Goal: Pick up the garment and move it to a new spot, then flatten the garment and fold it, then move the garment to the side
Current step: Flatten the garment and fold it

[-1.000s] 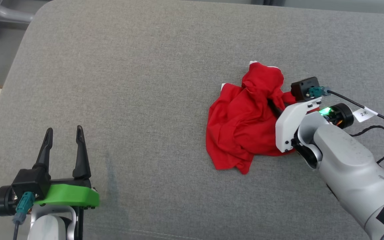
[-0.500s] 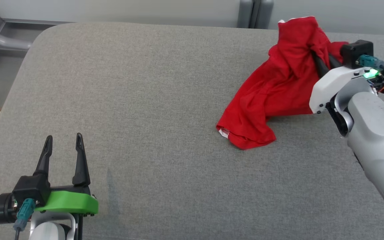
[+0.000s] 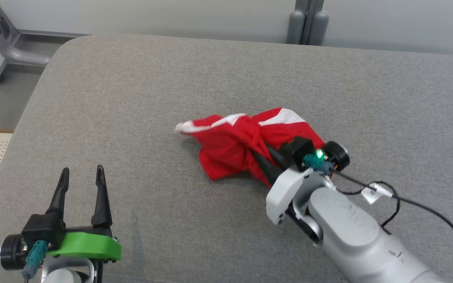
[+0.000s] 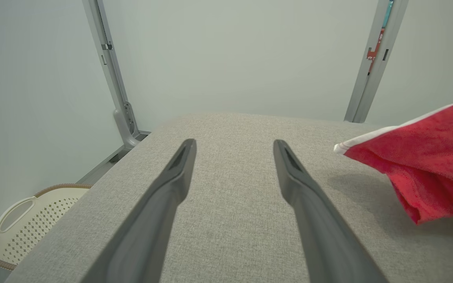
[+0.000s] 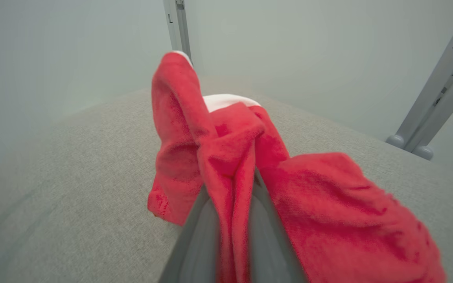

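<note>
Right end effector [image 3: 266,162] — fingertips buried — clamps red garment [image 3: 226,151].

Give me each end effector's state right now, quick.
Left end effector: open, holding nothing.
Right end effector: shut on the red garment.

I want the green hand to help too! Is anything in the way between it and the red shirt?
Nothing visible is. Just bare grey cushion lies between the open left gripper and the red garment. The right gripper is shut on the garment from its other side.
</note>
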